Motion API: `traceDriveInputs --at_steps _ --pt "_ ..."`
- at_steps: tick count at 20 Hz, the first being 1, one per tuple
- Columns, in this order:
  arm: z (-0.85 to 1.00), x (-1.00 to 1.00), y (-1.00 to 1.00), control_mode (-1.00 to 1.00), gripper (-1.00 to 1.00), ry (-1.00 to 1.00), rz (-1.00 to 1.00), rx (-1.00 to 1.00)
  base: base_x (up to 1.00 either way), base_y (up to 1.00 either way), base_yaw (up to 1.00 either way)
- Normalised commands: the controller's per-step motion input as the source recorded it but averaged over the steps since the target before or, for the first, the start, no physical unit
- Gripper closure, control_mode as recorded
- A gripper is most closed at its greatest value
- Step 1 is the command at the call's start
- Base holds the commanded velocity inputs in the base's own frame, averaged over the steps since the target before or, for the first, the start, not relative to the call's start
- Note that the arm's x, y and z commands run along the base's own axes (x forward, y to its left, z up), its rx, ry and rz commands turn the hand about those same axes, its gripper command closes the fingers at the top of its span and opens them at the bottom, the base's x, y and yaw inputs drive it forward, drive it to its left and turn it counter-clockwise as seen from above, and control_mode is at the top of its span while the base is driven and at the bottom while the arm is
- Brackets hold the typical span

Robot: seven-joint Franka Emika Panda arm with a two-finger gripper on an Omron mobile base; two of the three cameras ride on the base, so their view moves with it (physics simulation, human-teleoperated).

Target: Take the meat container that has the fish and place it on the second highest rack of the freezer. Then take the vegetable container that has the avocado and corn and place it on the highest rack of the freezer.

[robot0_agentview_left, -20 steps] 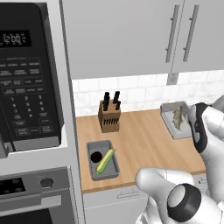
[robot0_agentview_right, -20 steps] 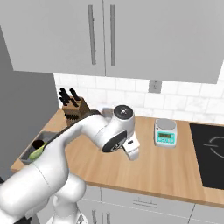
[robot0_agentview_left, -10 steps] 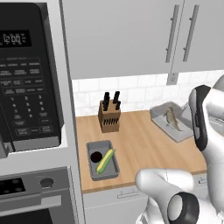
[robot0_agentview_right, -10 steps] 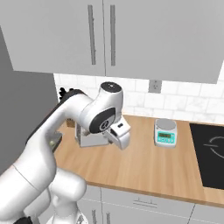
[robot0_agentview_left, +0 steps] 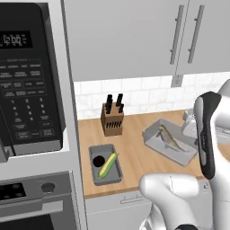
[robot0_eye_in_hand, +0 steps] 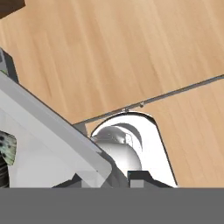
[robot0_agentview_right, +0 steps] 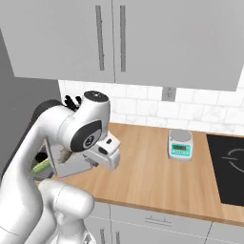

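The meat container [robot0_agentview_left: 155, 139] is a grey tray with the fish [robot0_agentview_left: 170, 138] lying in it. It hangs tilted above the wooden counter, and my gripper [robot0_agentview_right: 93, 163] is shut on its right rim. In the hand view the tray's wall [robot0_eye_in_hand: 52, 131] runs diagonally down to my gripper [robot0_eye_in_hand: 111, 178], with a bit of the fish [robot0_eye_in_hand: 6, 148] at the left edge. The vegetable container [robot0_agentview_left: 95, 174] rests at the counter's front left, holding the avocado [robot0_agentview_left: 98, 161] and the corn [robot0_agentview_left: 108, 165]. The freezer and its racks are out of view.
A knife block [robot0_agentview_left: 112, 119] stands against the tiled wall behind the vegetable container. A microwave [robot0_agentview_left: 31, 76] and an oven [robot0_agentview_left: 31, 197] fill the tall unit to the left. A kitchen scale [robot0_agentview_right: 180, 144] and a black cooktop [robot0_agentview_right: 228, 167] lie to the right. Wall cabinets [robot0_agentview_right: 109, 38] hang overhead.
The arm has swung left over the counter, carrying the fish tray towards the knife block and the vegetable container. The grip has stayed shut on the tray.
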Motion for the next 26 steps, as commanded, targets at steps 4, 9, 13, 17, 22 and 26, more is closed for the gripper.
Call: traceDriveInputs --at_steps 4,9,13,17,22,26 --pt "0.15 -0.56 0.49 -1.0 1.0 -0.01 0.19 -0.04 0.0 0.0 0.0" --pt "0.19 -0.47 0.18 -1.0 1.0 -0.16 0.14 0.0 0.0 0.0 0.0" --pt "0.05 -0.04 0.0 -1.0 1.0 -0.05 0.01 0.0 0.0 0.0 0.0" --pt "0.0 0.0 0.0 -1.0 1.0 0.0 0.0 0.0 0.0 0.0 0.0" --pt "0.0 0.0 0.0 1.0 1.0 0.0 0.0 0.0 -0.05 0.0 0.0" --pt "0.0 0.0 0.0 1.0 1.0 0.0 0.0 0.0 -0.87 0.01 0.0"
